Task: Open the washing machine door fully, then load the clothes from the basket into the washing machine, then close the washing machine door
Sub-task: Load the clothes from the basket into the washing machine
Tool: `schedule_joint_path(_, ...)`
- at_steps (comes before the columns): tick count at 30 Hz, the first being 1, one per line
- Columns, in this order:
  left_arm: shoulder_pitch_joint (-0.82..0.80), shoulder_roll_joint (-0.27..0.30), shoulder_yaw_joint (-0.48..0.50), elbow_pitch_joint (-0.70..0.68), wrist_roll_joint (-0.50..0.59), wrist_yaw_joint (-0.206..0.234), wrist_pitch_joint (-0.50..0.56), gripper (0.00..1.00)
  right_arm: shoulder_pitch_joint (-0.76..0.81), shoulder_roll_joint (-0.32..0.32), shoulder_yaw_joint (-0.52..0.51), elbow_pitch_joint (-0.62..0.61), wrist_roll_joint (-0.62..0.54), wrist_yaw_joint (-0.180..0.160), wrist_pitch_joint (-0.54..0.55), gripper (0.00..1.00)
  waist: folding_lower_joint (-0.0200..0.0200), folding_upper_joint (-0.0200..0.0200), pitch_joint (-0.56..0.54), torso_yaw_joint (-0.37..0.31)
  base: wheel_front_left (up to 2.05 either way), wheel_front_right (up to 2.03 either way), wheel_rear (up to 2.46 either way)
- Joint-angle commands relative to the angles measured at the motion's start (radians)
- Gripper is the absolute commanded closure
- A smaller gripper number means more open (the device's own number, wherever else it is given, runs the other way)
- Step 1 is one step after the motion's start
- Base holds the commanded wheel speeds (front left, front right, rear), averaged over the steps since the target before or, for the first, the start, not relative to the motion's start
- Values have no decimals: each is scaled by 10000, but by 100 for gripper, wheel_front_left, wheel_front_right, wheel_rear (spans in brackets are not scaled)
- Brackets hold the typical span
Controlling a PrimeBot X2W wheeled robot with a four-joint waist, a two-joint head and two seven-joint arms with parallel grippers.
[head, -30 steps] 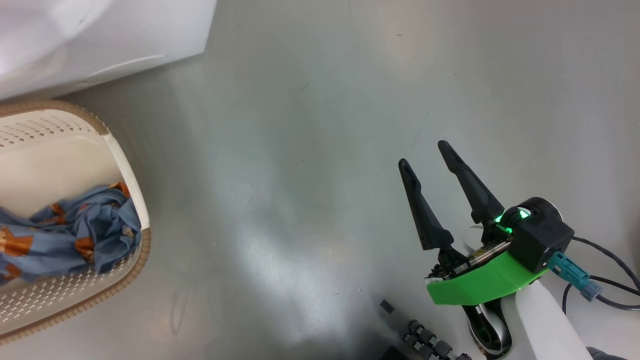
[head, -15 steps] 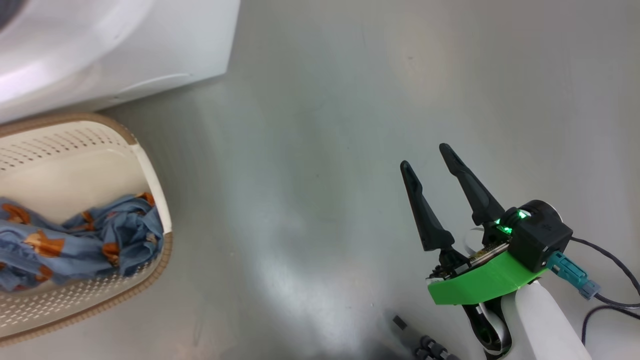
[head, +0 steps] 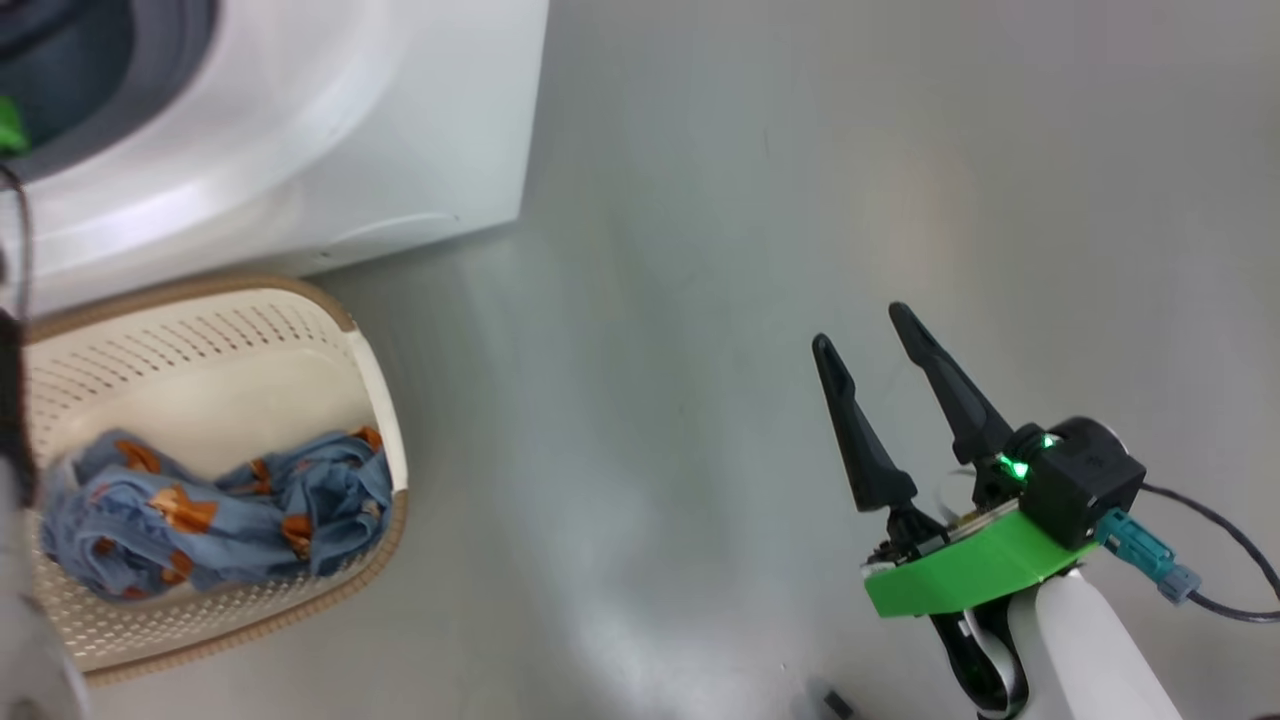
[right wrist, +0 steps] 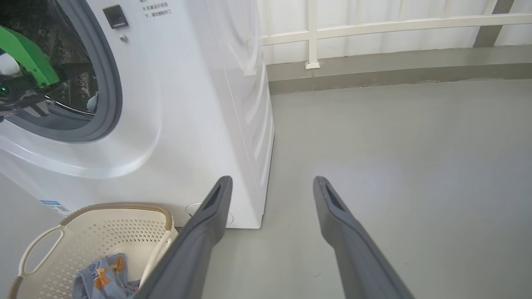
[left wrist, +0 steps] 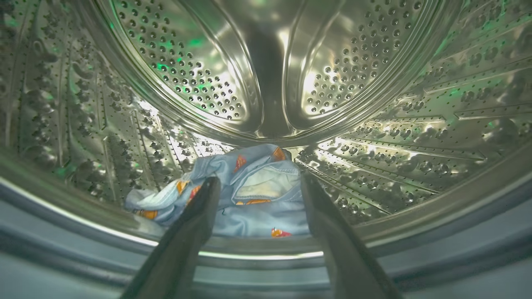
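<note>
- Door step judged done: round mouth of the washing machine [right wrist: 187, 104] unblocked, grey rubber ring [right wrist: 111, 83] exposed, green wrist mount [right wrist: 25, 54] of the left arm reaching through it.
- Inside the perforated steel drum [left wrist: 187, 62] with the left pincer [left wrist: 259, 178], fingers spread wide apart, clamped on nothing.
- On the drum's bottom, just past those fingertips: one crumpled garment [left wrist: 257, 199] of light blue with orange bears, lying loose, judged as delivered.
- In the basket [head: 300, 292], standing on the floor [head: 700, 200] just beside the machine's front: more of the clothes [head: 220, 510], bunched against the near wall, untouched by either pincer.
- Over bare floor, well apart from basket and machine: the right pincer [head: 860, 328], fingers apart, empty.
- Loading judged partway, with some fabric in the drum and a heap left outside.
- Left to do, as a judgement: draw the left arm out of the mouth, go down to the basket, clamp the remaining fabric, carry it in, repeat until the basket is bare.
- Last of all, swing the door shut; cannot tell where it stands now.
</note>
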Motion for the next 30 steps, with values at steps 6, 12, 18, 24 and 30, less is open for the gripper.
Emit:
schedule_joint_path(6, 1974, -248, 404, -1103, -335, -298, -33, 0, 565, -7, 67, -18, -52, 27, -48, 0, 1, 0, -1379, 637, 0, 0, 0)
schedule_joint_path(12, 3752, -855, 290, -2059, -188, -735, -33, 0, 824, -17, -128, 113, -118, 27, -48, 0, 1, 0, -2232, 1103, 0, 0, 0)
schedule_joint_path(18, 5715, -1436, 410, -3214, -288, -1066, -33, 0, 1102, -20, -413, 107, -157, 27, -48, 0, 1, 0, -2908, 1482, 0, 0, 0)
schedule_joint_path(24, 7665, -1824, 477, -4586, -484, -1322, -33, 0, 1370, -77, -611, 104, -219, 27, -48, 0, 1, 0, -3519, 1765, 0, 0, 0)
schedule_joint_path(30, 9585, -1950, 252, -6147, -469, -1207, -34, 0, 1583, -180, -713, 94, -317, 27, -48, 0, 1, 0, -4121, 1959, 0, 0, 0)
